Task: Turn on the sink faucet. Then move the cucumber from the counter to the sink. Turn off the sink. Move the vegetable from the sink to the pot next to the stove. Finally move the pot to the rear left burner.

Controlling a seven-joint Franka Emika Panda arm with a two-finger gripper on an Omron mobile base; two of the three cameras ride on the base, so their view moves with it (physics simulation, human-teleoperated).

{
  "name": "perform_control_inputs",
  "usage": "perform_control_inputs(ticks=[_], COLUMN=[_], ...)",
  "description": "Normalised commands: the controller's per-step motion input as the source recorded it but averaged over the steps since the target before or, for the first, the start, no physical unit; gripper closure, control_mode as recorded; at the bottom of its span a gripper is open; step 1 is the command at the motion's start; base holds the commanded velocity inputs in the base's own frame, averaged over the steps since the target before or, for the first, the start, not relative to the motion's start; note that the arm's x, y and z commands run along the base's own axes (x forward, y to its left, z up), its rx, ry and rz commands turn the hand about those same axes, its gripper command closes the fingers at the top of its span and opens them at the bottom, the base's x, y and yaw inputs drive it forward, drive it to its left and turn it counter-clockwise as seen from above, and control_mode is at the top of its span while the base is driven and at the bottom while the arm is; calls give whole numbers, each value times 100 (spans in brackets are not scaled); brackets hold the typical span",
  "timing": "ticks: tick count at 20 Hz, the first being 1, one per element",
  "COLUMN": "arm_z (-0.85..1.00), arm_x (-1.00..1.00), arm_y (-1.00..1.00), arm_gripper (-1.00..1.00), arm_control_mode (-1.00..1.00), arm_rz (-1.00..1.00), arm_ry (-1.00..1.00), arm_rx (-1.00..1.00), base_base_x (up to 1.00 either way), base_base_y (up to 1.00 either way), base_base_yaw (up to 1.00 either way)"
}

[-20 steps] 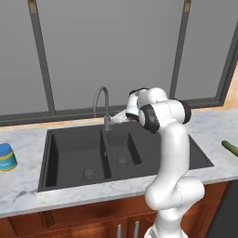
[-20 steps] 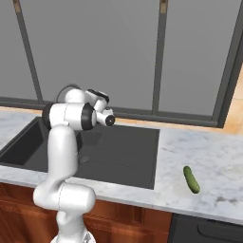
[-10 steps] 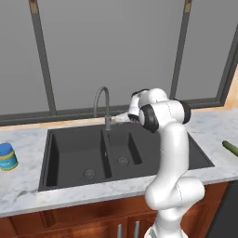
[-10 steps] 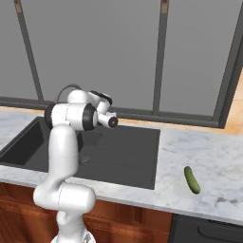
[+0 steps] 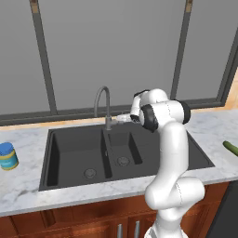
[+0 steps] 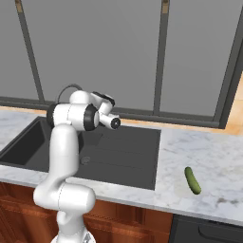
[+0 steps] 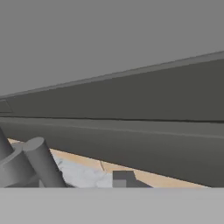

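Observation:
The sink faucet (image 5: pixel 103 103) is a grey gooseneck behind the dark double-basin sink (image 5: pixel 74 148). Just right of the faucet's base, about level with the lever, is my gripper (image 5: pixel 122 119). In the hand view the lever and base (image 7: pixel 30 165) fill the lower left corner, and one dark fingertip (image 7: pixel 124 179) rises at the bottom; how wide the jaws stand is unclear. Nothing shows between the fingers. The cucumber (image 6: pixel 192 180) lies on the white marble counter (image 6: pixel 213 161) well right of the sink (image 6: pixel 123 147), also at the right edge of the left base view (image 5: pixel 231 148).
A blue can (image 5: pixel 7 156) stands on the counter left of the sink. A dark-framed window wall (image 5: pixel 116 51) runs behind the counter. Reddish-brown cabinets (image 5: pixel 93 223) sit below.
The hand has stayed by the faucet base with barely any shift. The cucumber and the can have not moved.

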Motion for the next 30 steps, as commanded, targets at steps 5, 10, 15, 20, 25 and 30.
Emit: perform_control_inputs(ticks=[5,10,15,20,25,30], arm_z=[-68,-53,-47,7,38,44], arm_x=[-1,0,0,0,0,-20], arm_y=[-72,-60,-51,-14,-4,-10], arm_gripper=[100,100,100,-100,-100,-100], arm_control_mode=[-100,-100,-100,-100,-100,-100], arm_rz=[-3,-2,-2,-1,0,-5], arm_ry=[8,6,8,7,0,3], arm_rx=[12,16,16,6,0,0], base_base_x=[0,0,0,0,0,0], base_base_y=[0,0,0,0,0,0], base_base_yaw=[0,0,0,0,0,0])
